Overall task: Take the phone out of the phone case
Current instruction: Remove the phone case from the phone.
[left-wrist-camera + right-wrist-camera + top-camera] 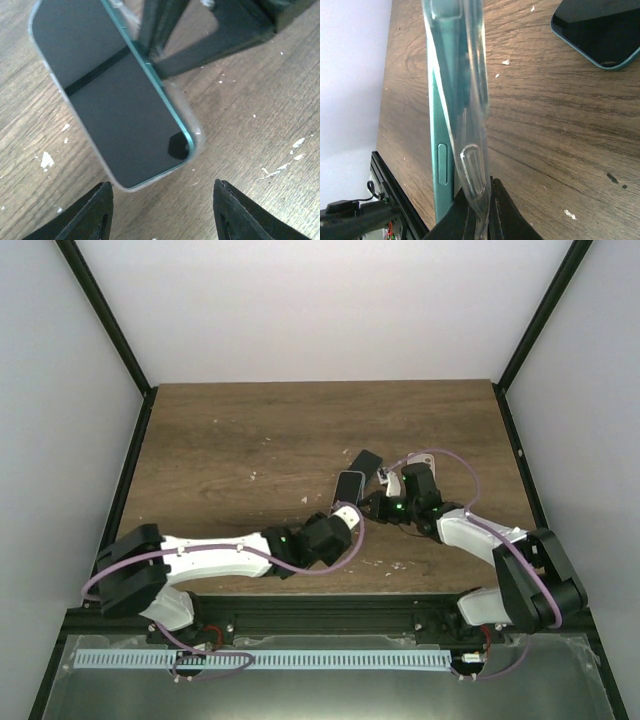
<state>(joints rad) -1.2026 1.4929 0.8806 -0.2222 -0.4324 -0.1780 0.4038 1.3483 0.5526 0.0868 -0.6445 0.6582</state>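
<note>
The phone (pixel 115 100) has a dark screen and a teal frame. It is held screen up above the wood table (pixel 260 125), inside a clear phone case (pixel 192 122). In the top view the phone (pixel 350 486) is over mid-table between both grippers. My left gripper (pixel 162 202) is open just short of the phone's near end and touches nothing. My right gripper (pixel 482 212) is shut on the clear phone case (pixel 470 100), pinching its side wall. That wall stands bowed away from the phone's teal side (pixel 440 165). From above, my right gripper (pixel 384 502) is at the phone's right side.
A second dark slab with a teal rim (pixel 597 32) lies flat on the table just beyond the phone; in the top view this slab (pixel 366 462) is at its far end. White flecks dot the wood. Black frame posts (pixel 135 455) border the table.
</note>
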